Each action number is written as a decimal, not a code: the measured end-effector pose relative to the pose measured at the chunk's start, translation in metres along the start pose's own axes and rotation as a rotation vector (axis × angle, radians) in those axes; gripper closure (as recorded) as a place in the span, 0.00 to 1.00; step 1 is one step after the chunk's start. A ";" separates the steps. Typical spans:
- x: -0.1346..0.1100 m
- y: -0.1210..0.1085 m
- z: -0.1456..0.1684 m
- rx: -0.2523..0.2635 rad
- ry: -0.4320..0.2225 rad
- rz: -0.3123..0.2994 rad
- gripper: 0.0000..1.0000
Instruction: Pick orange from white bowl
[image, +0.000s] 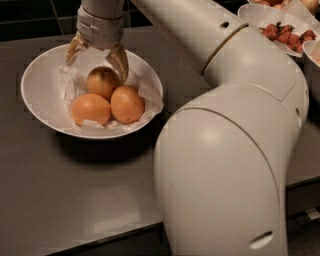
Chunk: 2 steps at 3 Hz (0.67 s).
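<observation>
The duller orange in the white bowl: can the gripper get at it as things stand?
Probably yes: the gripper hangs right above the orange, jaws open, nothing between them.

Soft overhead light; gripper (97, 64) above white bowl (36, 92)

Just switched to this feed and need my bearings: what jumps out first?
The robot's bulky pale arm fills the right foreground. At upper left, the gripper hangs open over the white bowl, its fingers spread just above the orange, the duller one at the back. Two brighter oranges lie in front of it.
</observation>
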<state>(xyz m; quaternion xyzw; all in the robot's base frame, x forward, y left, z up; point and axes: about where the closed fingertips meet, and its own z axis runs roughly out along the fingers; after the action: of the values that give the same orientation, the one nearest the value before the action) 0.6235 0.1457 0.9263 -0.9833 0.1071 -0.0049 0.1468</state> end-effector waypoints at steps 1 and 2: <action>0.003 0.002 0.005 0.001 -0.009 0.000 0.21; 0.005 0.003 0.010 0.001 -0.016 -0.002 0.22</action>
<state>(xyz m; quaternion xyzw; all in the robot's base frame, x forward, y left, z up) 0.6279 0.1451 0.9162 -0.9834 0.1049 0.0029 0.1483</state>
